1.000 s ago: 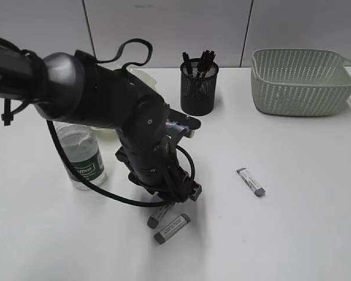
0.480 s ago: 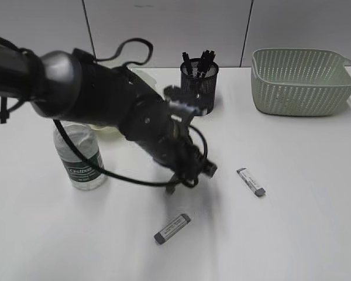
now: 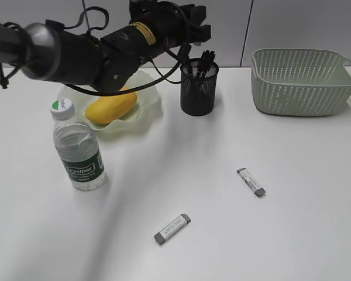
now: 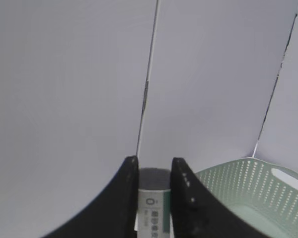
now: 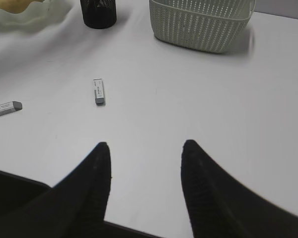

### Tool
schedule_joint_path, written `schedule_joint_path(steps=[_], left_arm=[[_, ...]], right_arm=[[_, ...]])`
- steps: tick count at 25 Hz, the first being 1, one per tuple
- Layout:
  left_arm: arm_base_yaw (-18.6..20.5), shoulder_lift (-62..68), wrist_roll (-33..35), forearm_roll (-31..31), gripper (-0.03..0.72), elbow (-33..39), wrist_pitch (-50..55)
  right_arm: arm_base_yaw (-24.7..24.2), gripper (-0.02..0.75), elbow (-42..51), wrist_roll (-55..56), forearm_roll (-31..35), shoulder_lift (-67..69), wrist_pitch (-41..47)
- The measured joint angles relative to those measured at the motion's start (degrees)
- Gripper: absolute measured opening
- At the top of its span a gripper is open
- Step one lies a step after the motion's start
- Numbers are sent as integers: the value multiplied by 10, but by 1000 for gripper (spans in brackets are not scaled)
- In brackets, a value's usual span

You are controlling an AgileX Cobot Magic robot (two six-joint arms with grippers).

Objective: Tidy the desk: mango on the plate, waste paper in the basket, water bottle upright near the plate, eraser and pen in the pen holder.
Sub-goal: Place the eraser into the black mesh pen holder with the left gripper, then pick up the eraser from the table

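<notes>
The left gripper (image 4: 154,198) clamps an eraser (image 4: 154,203) above the pen holder (image 3: 199,88) near the desk's (image 3: 292,234) far edge; two more erasers (image 3: 172,228) (image 3: 251,181) lie mid-desk — the right gripper (image 5: 145,163) hangs open, empty.

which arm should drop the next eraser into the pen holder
Left, likely. Its end effector already grips an eraser and sits up beside the pen holder. The right end effector is open and empty, over bare desk, nearer the loose eraser.
</notes>
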Motion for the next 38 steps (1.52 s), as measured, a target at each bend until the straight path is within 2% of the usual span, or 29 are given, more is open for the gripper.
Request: schedule_joint_path(steps=[4, 9, 14, 18, 20, 22, 25, 28, 30, 35, 38], left_arm=[[2, 62, 1, 1, 140, -61, -3], [2, 97, 2, 3, 157, -77, 16], [4, 98, 2, 4, 365, -78, 27], [7, 81, 2, 5, 442, -78, 43], [7, 50, 2, 8, 448, -78, 115], [4, -5, 2, 10, 425, -78, 254], [3, -90, 12, 24, 328, -68, 448], [3, -181, 57, 37, 228, 2, 577], [3, -258, 69, 39, 209, 75, 642], [3, -482, 76, 30, 214, 260, 826], [3, -631, 76, 1, 229, 343, 904]], right_arm=[[0, 377, 0, 0, 0, 0, 0], [0, 376, 0, 0, 0, 0, 0], [0, 371, 0, 0, 0, 0, 0], [0, 361, 0, 0, 0, 0, 0], [0, 360, 0, 0, 0, 0, 0], [0, 360, 0, 0, -1, 0, 0], [0, 359, 0, 0, -1, 0, 0], [0, 359, 0, 0, -1, 0, 0], [0, 359, 0, 0, -1, 0, 0], [0, 359, 0, 0, -1, 0, -1], [0, 359, 0, 0, -1, 0, -1]])
